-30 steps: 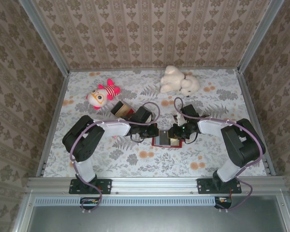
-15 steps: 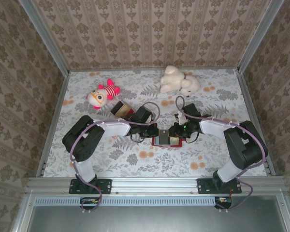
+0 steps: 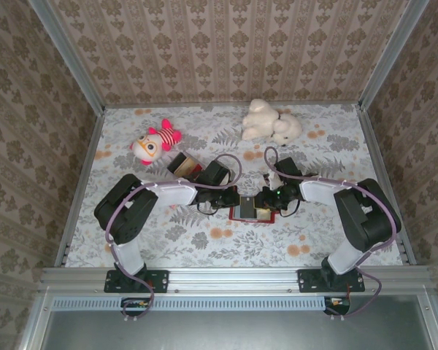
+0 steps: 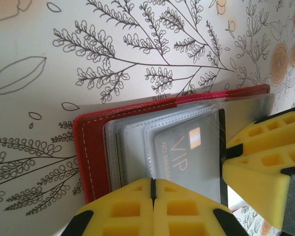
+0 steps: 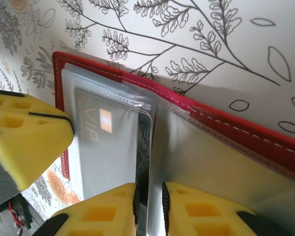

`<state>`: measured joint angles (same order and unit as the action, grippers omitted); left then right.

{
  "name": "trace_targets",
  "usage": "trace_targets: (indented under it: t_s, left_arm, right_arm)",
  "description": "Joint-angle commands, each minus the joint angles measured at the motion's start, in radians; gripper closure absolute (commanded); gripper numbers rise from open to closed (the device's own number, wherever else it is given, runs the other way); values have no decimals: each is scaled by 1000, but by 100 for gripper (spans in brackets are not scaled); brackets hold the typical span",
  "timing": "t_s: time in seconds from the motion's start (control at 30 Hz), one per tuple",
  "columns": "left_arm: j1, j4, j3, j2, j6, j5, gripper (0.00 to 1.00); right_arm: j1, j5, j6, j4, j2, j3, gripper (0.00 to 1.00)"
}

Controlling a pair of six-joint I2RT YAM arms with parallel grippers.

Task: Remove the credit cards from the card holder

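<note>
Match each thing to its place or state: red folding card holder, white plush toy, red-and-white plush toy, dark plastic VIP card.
1 red folding card holder
2 white plush toy
3 red-and-white plush toy
4 dark plastic VIP card

A far side, right
B inside a clear sleeve
C far side, left
D lying open, near the middle

Pairs: 1-D, 2-A, 3-C, 4-B

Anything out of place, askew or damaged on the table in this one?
Nothing spilled or damaged. The card holder lies open, its clear sleeves fanned unevenly. The dark VIP card pokes partway out of its pocket, where the right gripper is part open at its edge. That fits the job and is not a fault.
</note>
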<state>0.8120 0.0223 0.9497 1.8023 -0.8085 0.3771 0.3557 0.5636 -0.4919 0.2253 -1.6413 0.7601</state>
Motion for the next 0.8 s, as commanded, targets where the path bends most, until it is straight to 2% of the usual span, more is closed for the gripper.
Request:
trace_targets:
  t_s: [0.0,0.3,0.53,0.77]
  left_arm:
    - [1,77,-11,17,-6,-40,100]
    - [-1,122,34,-20,25,-45,100]
    - [1,90,65,-72,54,-3,100]
    - [8,30,62,-5,36,61,100]
  right_arm:
    - [-5,47,18,-4,-25,-1,79]
    - [-6,48,5,-34,-7,-12,92]
    - [-5,-9,21,23,21,-7,94]
    - [-6,-4,19,17,13,-5,96]
